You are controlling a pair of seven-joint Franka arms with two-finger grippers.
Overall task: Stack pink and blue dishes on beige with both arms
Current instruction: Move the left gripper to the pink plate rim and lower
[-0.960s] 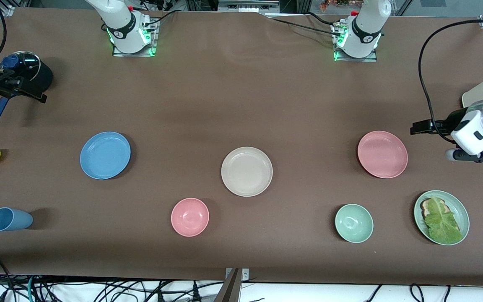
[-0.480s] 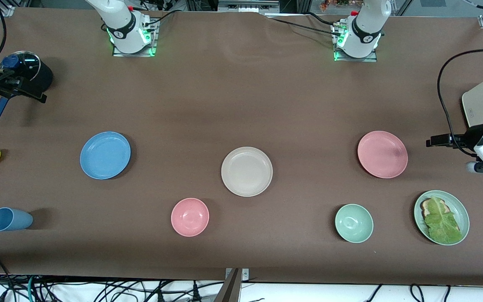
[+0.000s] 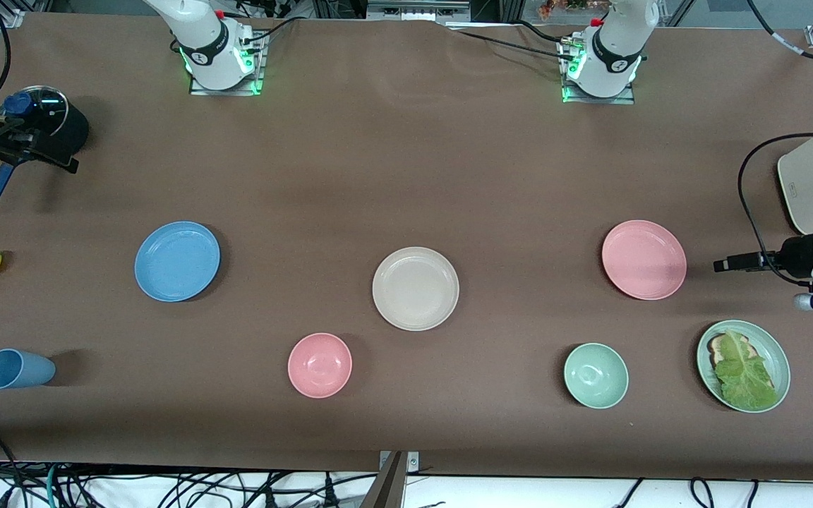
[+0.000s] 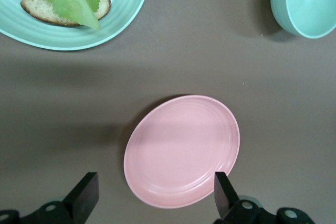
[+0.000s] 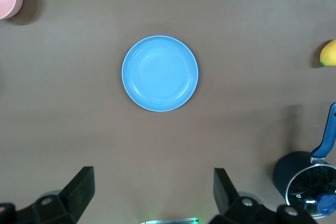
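three plates: all flat on the brown table (image 3: 406,176), apart from one another, none stacked.
beige plate (image 3: 416,288): mid-table, between the other two.
pink plate (image 3: 643,259): toward the left arm's end; bare.
blue plate (image 3: 177,261): toward the right arm's end; bare.
left gripper (image 4: 155,198): in the air above the pink plate's edge, fingers spread wide, holding nothing.
right gripper (image 5: 152,192): high over the table near the blue plate, fingers wide apart, holding nothing.
pink bowl (image 3: 320,365): nearer the front camera than the beige plate.
green bowl (image 3: 595,375): nearer the camera than the pink plate.
green plate (image 3: 773,349): beside the green bowl, carrying bread and lettuce.
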